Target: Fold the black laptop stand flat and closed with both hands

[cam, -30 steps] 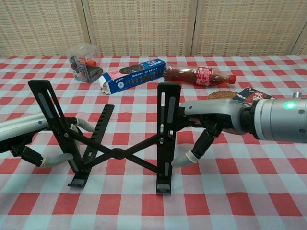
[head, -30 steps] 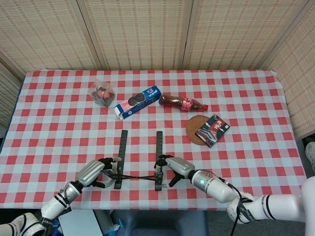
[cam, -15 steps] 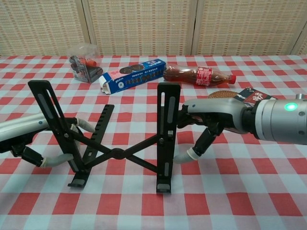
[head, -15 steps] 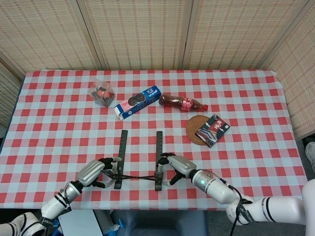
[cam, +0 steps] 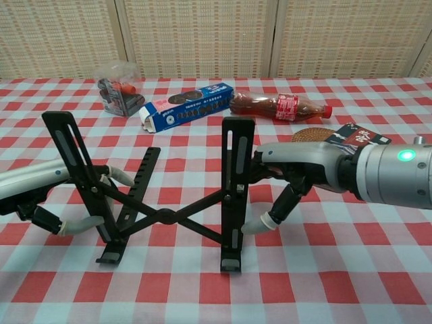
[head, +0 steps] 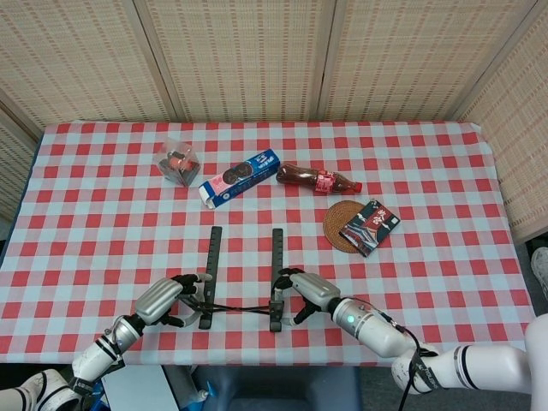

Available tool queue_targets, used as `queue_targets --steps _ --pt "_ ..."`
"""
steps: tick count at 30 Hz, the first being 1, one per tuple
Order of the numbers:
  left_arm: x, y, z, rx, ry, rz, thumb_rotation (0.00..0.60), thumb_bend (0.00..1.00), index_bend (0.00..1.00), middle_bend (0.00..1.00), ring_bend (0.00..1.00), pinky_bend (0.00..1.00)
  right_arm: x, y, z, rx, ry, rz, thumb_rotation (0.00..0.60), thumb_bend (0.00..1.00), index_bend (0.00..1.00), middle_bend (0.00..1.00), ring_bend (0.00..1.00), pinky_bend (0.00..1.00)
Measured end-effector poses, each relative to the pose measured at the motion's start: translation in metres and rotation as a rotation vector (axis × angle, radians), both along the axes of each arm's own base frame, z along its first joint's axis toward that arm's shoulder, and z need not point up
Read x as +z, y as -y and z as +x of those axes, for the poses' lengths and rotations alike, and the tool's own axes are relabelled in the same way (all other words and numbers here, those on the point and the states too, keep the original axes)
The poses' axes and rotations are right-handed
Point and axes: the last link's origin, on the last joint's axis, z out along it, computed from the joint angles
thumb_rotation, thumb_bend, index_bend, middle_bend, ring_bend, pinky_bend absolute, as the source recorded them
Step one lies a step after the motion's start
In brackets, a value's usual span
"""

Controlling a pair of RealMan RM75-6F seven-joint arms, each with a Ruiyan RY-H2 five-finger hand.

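Observation:
The black laptop stand stands opened out near the table's front edge, its two slotted bars raised and joined by a crossed linkage. From above the bars run side by side. My left hand grips the left bar, with fingers wrapped around it from behind. My right hand holds the right bar, fingers behind it and thumb curled low in front.
Behind the stand lie a blue cookie box, a cola bottle and a clear plastic box. A dark snack packet rests on a round woven coaster to the right. The table's front edge is close under both hands.
The left bar has hardly moved. My right hand has closed in against the right bar; the objects behind are unmoved.

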Motion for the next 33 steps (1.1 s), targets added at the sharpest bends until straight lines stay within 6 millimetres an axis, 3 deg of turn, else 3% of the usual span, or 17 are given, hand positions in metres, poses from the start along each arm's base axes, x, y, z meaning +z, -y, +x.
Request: queue_targets --steps 16,20,25,33 --pt "-0.001 -0.001 0.000 0.002 0.002 -0.001 0.511 0.40 0.50 0.17 0.20 0.26 -0.006 -0.002 0.003 0.002 -0.006 -0.005 0.600 0.26 0.56 0.31 0.07 0.04" --pt "0.001 0.000 0.000 -0.002 0.004 0.002 0.508 0.40 0.43 0.17 0.20 0.25 -0.005 -0.002 0.004 0.005 0.001 -0.009 0.600 0.26 0.56 0.28 0.07 0.04" --pt "0.006 0.001 -0.001 -0.008 0.007 0.008 0.411 0.40 0.28 0.17 0.17 0.24 0.000 -0.001 0.010 0.026 0.026 -0.032 0.600 0.25 0.41 0.25 0.07 0.04" --pt "0.018 0.006 -0.003 -0.014 0.003 0.023 0.387 0.40 0.19 0.15 0.14 0.22 0.003 0.002 0.023 0.040 0.076 -0.051 0.600 0.21 0.25 0.21 0.07 0.04"
